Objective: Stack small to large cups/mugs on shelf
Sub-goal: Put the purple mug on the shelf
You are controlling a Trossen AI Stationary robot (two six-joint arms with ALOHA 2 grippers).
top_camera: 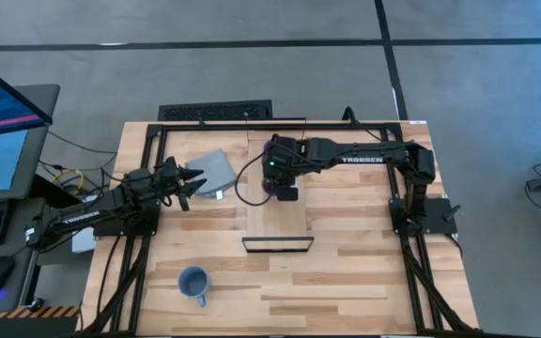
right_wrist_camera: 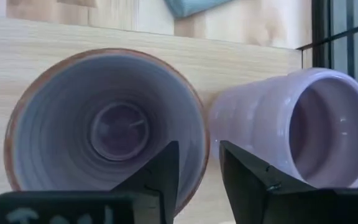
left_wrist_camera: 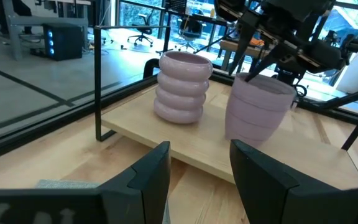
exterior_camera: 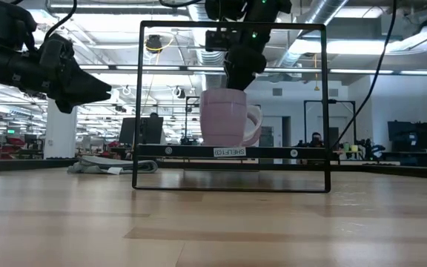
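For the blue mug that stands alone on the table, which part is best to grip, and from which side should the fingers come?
Probably grip the rim wall of the blue mug from straight above, one finger inside and one outside. It stands upright with its mouth open to the top and free table all around. Choose a part of the rim away from the handle, which appears to point toward the table's near edge.

Lighting: bright, even, from ceiling strips [exterior_camera: 117, 68] seen in low view. Shadows: soft, faint beneath shelf [top_camera: 278, 211]. Glare: pale sheen on tabletop [exterior_camera: 213, 222] foreground. Blur: right gripper fingers [right_wrist_camera: 166, 171] out of focus close-up.
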